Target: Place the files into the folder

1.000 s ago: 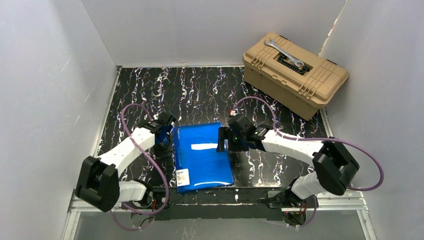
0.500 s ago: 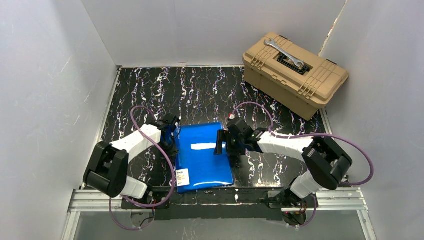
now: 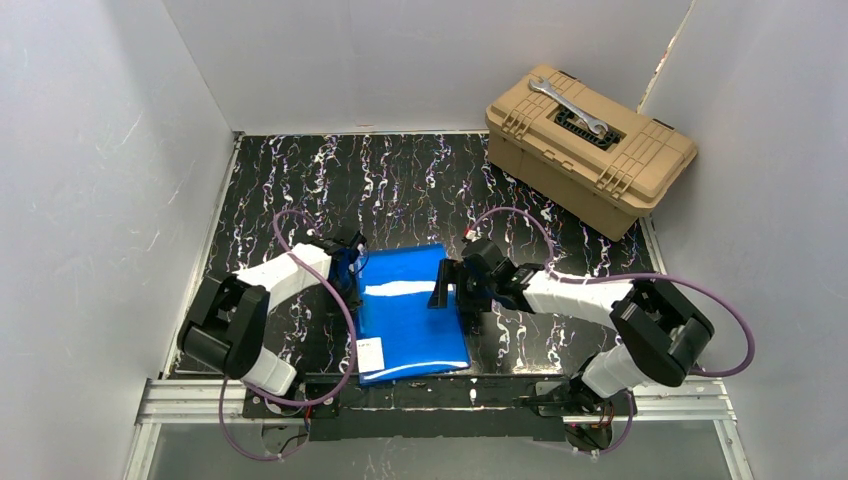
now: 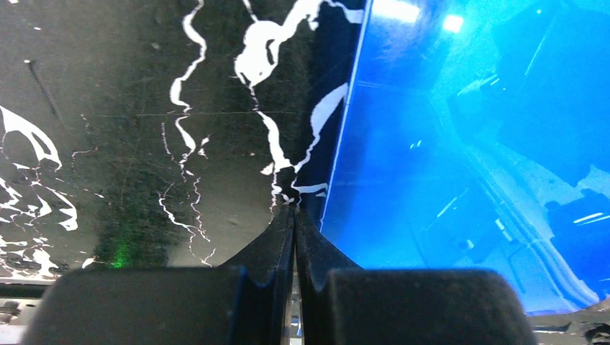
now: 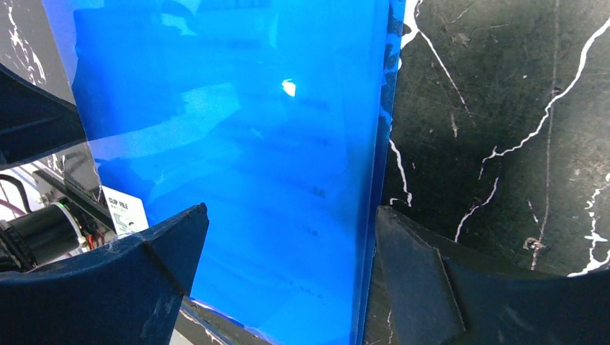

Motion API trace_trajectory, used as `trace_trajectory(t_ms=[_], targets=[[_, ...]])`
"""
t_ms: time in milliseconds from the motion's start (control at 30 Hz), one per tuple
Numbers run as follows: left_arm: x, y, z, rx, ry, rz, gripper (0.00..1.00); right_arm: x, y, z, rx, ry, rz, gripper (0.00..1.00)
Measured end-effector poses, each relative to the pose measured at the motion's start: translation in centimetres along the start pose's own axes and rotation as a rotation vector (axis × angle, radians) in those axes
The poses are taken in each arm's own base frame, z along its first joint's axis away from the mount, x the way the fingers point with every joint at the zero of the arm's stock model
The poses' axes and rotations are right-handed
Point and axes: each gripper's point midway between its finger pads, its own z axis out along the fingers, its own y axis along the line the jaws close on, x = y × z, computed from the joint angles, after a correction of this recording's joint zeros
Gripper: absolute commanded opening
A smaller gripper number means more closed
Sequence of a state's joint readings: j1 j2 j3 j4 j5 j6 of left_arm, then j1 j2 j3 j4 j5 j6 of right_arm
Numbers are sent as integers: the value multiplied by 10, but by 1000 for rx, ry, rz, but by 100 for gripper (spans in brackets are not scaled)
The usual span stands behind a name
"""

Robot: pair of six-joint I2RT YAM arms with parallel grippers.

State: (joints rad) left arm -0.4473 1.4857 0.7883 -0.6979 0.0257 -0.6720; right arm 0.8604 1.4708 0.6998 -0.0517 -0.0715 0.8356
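Observation:
The blue folder [image 3: 412,310] lies closed and flat near the table's front edge, its white label [image 3: 370,352] at the near left corner. No white files show in the open. In the right wrist view only faint dark print shows through the glossy cover [image 5: 237,144]. My left gripper [image 3: 350,262] is shut and empty, its tips [image 4: 295,212] on the table just beside the folder's left edge [image 4: 446,144]. My right gripper [image 3: 447,283] is open, its jaws [image 5: 291,209] straddling the folder's right edge, one finger over the cover and one over the table.
A tan toolbox [image 3: 590,148] with a steel wrench [image 3: 570,108] on its lid stands at the back right. White walls close in the black marbled table [image 3: 400,180] on three sides. The metal rail [image 3: 440,395] runs along the front edge.
My left arm has folded in, its elbow swinging right while the gripper stays at the folder's left edge. The folder has slid slightly to the right. The right gripper has barely moved.

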Motion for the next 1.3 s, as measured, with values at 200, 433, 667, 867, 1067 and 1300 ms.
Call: trace_trajectory(t_ms=[200, 433, 667, 867, 1067, 1300], targets=[[2, -10, 0, -55, 4, 82, 0, 1, -4, -3, -23, -29, 9, 95], [3, -15, 2, -162, 21, 146, 0, 1, -9, -7, -26, -54, 16, 95], [4, -14, 3, -250, 31, 194, 0, 1, -12, -6, -17, -70, 23, 92], [5, -13, 4, -287, 48, 209, 0, 2, -13, -5, 0, -81, 12, 91], [7, -11, 4, -305, 59, 217, 0, 2, -14, -7, 24, -94, 1, 92], [13, -20, 3, -270, 62, 241, 0, 10, -25, -16, 116, -59, -23, 93]])
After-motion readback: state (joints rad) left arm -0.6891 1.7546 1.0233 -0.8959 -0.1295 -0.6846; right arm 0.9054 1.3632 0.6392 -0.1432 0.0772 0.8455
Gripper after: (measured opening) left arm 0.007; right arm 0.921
